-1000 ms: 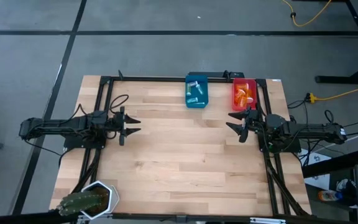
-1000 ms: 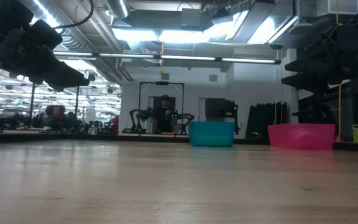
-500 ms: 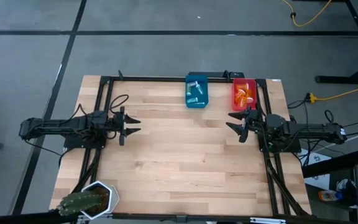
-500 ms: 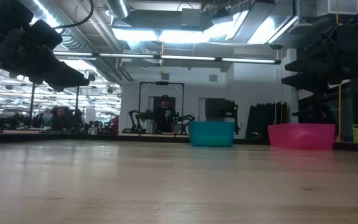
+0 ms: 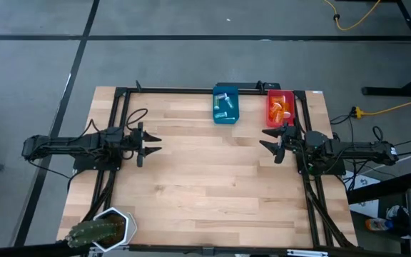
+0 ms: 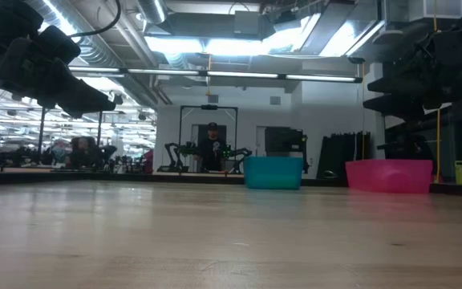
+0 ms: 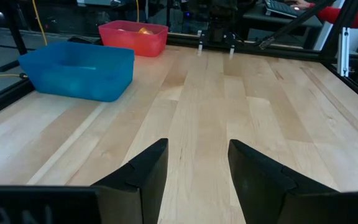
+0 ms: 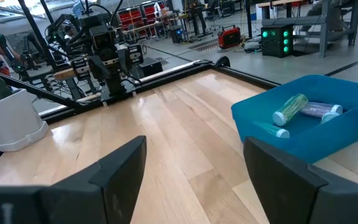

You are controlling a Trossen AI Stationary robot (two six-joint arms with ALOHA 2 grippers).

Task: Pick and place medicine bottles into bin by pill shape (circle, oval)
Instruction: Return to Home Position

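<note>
Lying inside two bins at the far edge of the surface (image 5: 205, 178), the medicine bottles (image 5: 224, 103) are split: pale and teal ones in the blue bin (image 5: 227, 121), orange ones in the pink bin (image 5: 268, 100). The right arm (image 5: 334, 150) has its jaws wide and empty just beside the pink bin. The left arm (image 5: 84, 145) has its jaws less open, well apart from both bins.

We see the middle bin (image 5: 227, 118) and the corner bin (image 5: 268, 107) side by side at the far edge of the counter (image 5: 205, 185), bottles (image 5: 224, 100) in both. The left hand (image 5: 152, 143) and right hand (image 5: 266, 140) are at opposite sides.
</note>
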